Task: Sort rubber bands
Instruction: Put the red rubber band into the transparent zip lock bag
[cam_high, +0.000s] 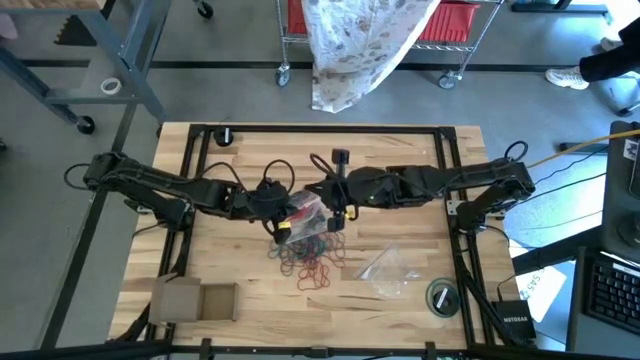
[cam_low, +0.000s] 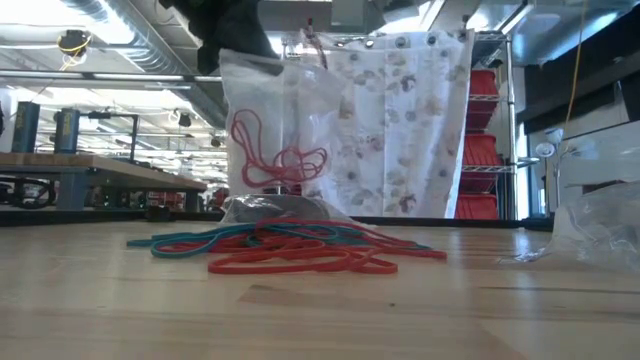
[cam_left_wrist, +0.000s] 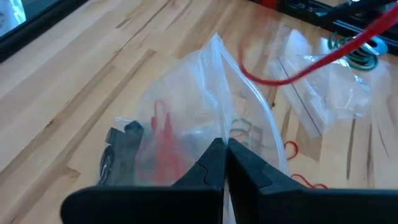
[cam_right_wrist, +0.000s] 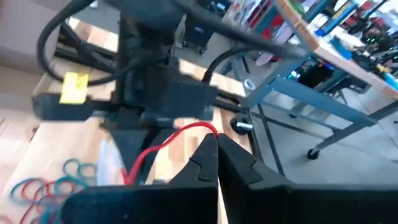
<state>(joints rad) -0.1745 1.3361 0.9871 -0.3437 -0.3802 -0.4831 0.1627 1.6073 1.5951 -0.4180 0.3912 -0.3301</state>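
A clear plastic bag (cam_low: 280, 130) with a few red rubber bands (cam_low: 275, 155) inside hangs over the table's middle, my left gripper (cam_left_wrist: 224, 149) shut on it. My right gripper (cam_right_wrist: 216, 140), just right of the bag in the high view (cam_high: 335, 205), is shut on one red rubber band (cam_right_wrist: 180, 132). That band also shows in the left wrist view (cam_left_wrist: 336, 50), running toward the bag's top edge. Below them, a loose pile of red and teal rubber bands (cam_high: 312, 258) lies flat on the wooden table (cam_high: 220, 240). My left gripper pinches the bag's upper edge (cam_left_wrist: 219, 134) between its two shut fingers, slanting down from the table's left side. The bag hangs below the fingers, and its bottom (cam_low: 270, 208) reaches the pile. My right gripper pinches the red band at one end of its loop (cam_right_wrist: 208, 129) between its fingertips, coming from the table's right side. The band is lifted clear and trails down toward the bag.
A second clear bag (cam_high: 390, 270) lies on the table right of the pile. A cardboard box (cam_high: 195, 300) sits at the near left and a small round roll (cam_high: 442, 297) at the near right. Black frame rails (cam_high: 200, 180) border the work area.
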